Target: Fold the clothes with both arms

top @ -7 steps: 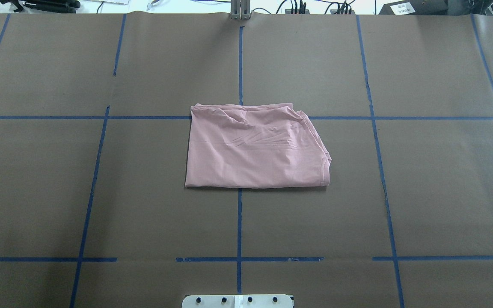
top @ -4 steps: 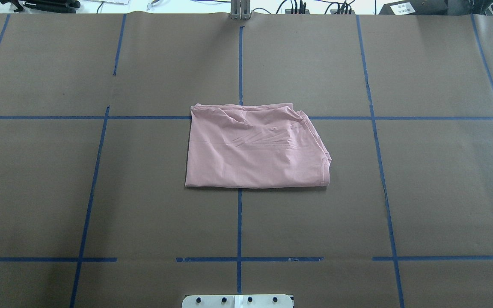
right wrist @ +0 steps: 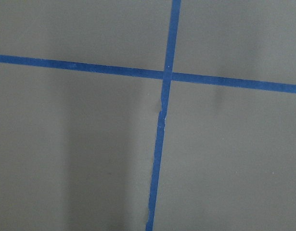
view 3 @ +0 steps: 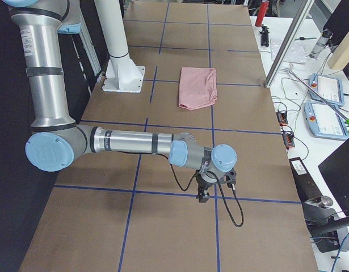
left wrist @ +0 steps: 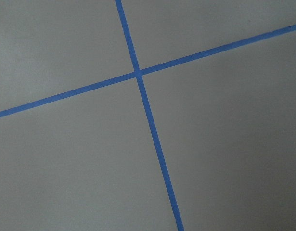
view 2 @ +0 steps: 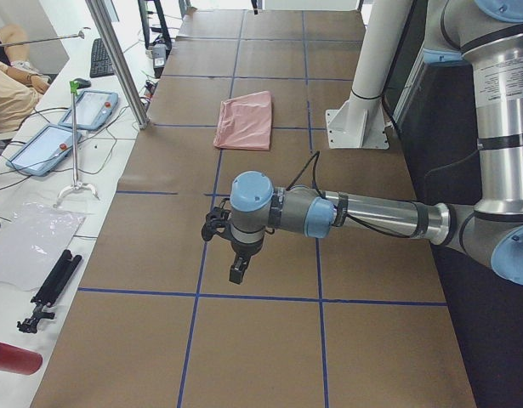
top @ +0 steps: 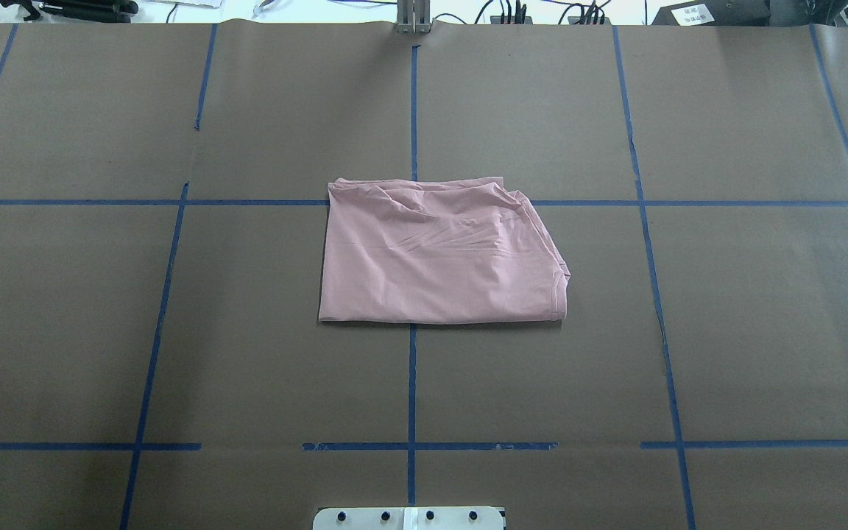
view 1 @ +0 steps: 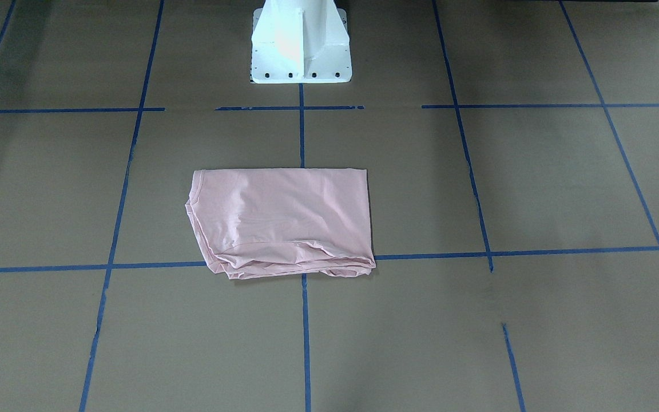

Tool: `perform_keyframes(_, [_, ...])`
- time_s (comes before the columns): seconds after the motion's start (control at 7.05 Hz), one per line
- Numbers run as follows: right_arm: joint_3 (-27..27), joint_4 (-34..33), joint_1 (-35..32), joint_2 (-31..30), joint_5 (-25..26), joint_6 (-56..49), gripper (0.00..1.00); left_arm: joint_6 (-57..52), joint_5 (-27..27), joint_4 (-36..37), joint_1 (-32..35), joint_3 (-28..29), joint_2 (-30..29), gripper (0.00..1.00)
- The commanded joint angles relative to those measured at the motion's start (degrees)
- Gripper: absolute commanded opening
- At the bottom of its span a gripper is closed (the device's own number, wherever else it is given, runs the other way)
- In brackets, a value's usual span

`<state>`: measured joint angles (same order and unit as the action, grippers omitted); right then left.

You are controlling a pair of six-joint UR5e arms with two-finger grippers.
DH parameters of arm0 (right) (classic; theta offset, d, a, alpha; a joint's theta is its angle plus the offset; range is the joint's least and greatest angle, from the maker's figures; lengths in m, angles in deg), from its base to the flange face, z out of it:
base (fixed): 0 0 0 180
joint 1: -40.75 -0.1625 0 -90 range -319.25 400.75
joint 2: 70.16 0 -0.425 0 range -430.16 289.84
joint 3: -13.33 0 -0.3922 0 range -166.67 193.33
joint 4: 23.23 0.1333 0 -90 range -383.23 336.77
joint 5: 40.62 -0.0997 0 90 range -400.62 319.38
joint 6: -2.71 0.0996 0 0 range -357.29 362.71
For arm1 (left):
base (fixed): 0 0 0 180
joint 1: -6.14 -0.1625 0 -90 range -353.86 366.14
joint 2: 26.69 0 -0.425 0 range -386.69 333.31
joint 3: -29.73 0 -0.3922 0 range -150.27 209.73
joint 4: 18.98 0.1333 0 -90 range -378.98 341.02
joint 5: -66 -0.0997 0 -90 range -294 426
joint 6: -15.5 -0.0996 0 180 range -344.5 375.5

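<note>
While the folded T-shirt point(top: 439, 254) lies just before the white pedestal point(view 1: 300, 51), the left gripper point(view 2: 235, 275) and right gripper point(view 3: 202, 196) hang well off to the pedestal's sides; both are spread wide.

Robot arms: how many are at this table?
2. The left arm reaches low over the table at one end, the right arm at the opposite end. Both are away from the pink T-shirt in the middle.
</note>
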<state>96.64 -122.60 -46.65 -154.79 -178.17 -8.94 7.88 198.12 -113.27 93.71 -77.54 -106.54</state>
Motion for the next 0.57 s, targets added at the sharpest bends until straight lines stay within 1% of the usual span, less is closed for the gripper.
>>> perform_keyframes(0.0, [0.2, 0.1, 0.0, 0.0, 0.0, -0.1, 1.0, 0.0, 0.1, 0.4, 0.0, -0.6, -0.7, 1.0])
perform_keyframes(0.14, [0.1, 0.7, 0.0, 0.0, 0.0, -0.1, 1.0, 0.0, 0.2, 0.3, 0.0, 0.4, -0.5, 1.0])
perform_keyframes(0.28, [-0.2, 2.8, 0.0, -0.1, 0.0, 0.2, 1.0, 0.0, 0.0, 0.2, 0.0, 2.5, -0.6, 1.0])
perform_keyframes(0.43, [-0.2, 3.1, 0.3, -0.1, 0.0, 0.2, 1.0, 0.0, 0.1, 0.1, 0.0, 4.2, -0.5, 1.0])
